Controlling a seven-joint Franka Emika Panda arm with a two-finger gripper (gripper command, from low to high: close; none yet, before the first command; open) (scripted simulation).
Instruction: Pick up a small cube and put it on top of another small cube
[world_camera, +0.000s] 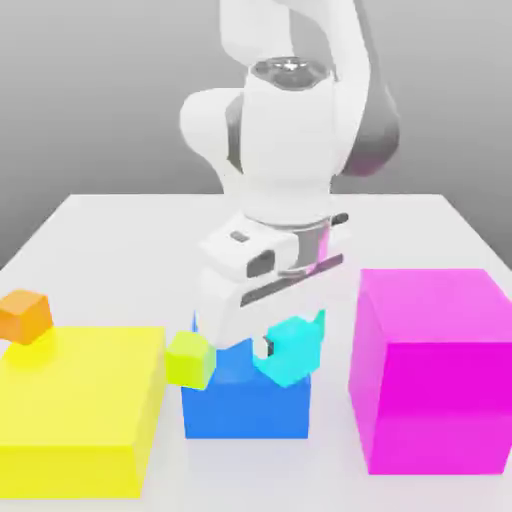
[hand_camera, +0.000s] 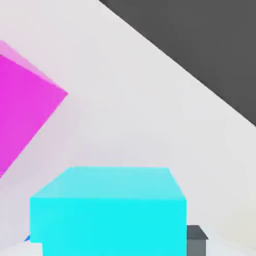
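Yellow block (world_camera: 75, 410) foremost; bent arm's claw (world_camera: 283, 350) clamped on cyan cube (world_camera: 292, 350).

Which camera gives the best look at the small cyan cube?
The hand view: the small cyan cube is close, its top and front face plain. The exterior view shows it under the claw, above the big blue block.

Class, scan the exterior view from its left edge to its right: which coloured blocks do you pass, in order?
Orange small cube → big yellow block → lime-green small cube → blue block → cyan small cube → big magenta block.
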